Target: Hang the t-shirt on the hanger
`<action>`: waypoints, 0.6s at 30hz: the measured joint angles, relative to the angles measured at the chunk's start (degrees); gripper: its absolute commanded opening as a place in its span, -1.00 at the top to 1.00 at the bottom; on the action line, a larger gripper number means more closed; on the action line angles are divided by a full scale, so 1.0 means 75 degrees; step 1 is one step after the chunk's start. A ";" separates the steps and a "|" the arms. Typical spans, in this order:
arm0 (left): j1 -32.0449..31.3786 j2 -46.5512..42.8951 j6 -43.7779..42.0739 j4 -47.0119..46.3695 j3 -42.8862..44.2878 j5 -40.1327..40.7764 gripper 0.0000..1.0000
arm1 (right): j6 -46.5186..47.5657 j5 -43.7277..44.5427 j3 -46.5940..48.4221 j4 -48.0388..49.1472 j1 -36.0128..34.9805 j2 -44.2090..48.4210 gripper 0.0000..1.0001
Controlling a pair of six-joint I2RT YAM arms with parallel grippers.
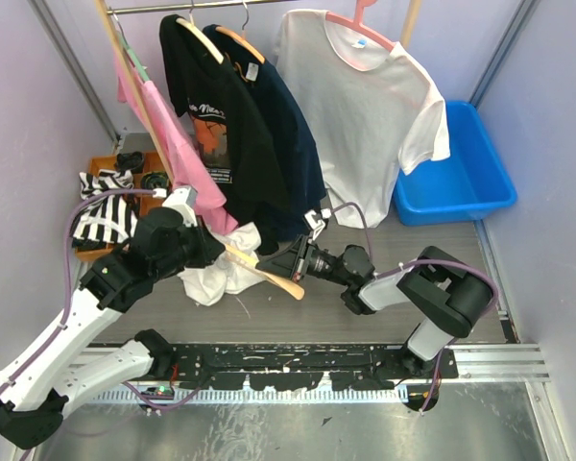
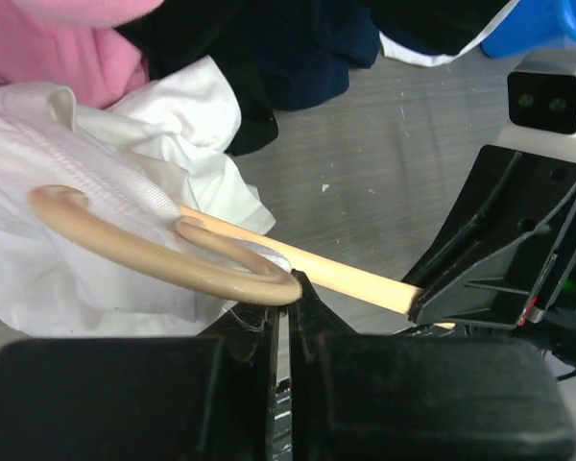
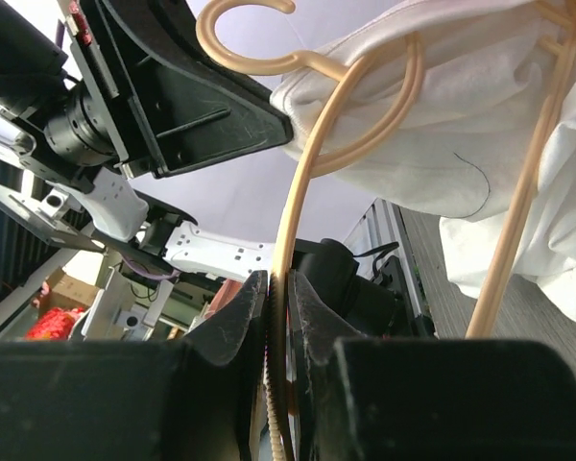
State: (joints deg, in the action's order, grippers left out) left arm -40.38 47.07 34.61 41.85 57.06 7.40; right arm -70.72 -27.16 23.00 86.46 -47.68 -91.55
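Observation:
The white t-shirt (image 1: 219, 277) hangs bunched over the table between the arms. The light tan hanger (image 1: 269, 277) is pushed into it, one arm sticking out to the right. My left gripper (image 1: 214, 252) is shut on t-shirt fabric (image 2: 96, 173) at its tips (image 2: 290, 283), with the hanger's curved hook (image 2: 163, 259) lying just over them. My right gripper (image 1: 288, 263) is shut on the hanger's thin arm (image 3: 298, 192), which runs between its jaws (image 3: 280, 283). In the right wrist view the t-shirt (image 3: 461, 115) drapes over the hanger's upper part.
A rail at the back holds a pink t-shirt (image 1: 178, 144), a black one (image 1: 216, 125), a navy one (image 1: 288, 134) and a white one on a pink hanger (image 1: 365, 115). A blue bin (image 1: 461, 173) stands at the right. A striped cloth (image 1: 106, 216) lies at the left.

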 measured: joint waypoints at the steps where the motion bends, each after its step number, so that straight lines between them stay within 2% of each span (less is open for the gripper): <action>1: 0.0000 0.0000 0.0000 0.0067 -0.0003 -0.0035 0.50 | 0.0003 0.0000 0.0047 0.0000 -0.0032 -0.0076 0.98; 3: -0.0003 -0.0003 -0.0012 0.0163 -0.0012 -0.0079 0.34 | 0.0009 0.0000 0.0117 -0.0003 -0.0102 -0.0204 0.98; 6: -0.0023 -0.0029 0.0009 0.0315 -0.0026 -0.0119 0.20 | 0.0023 0.0006 0.0175 -0.0006 -0.0251 -0.0414 0.98; 18: -0.0044 -0.0373 0.0003 0.1075 -0.0003 0.0012 0.13 | 0.0213 0.0105 0.0192 -0.0009 -0.0729 -0.0828 0.98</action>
State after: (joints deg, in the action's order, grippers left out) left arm -40.71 44.27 34.63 49.91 57.04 7.49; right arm -69.12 -26.37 24.45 86.39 -53.15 -97.76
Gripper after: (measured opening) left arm 0.433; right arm 0.176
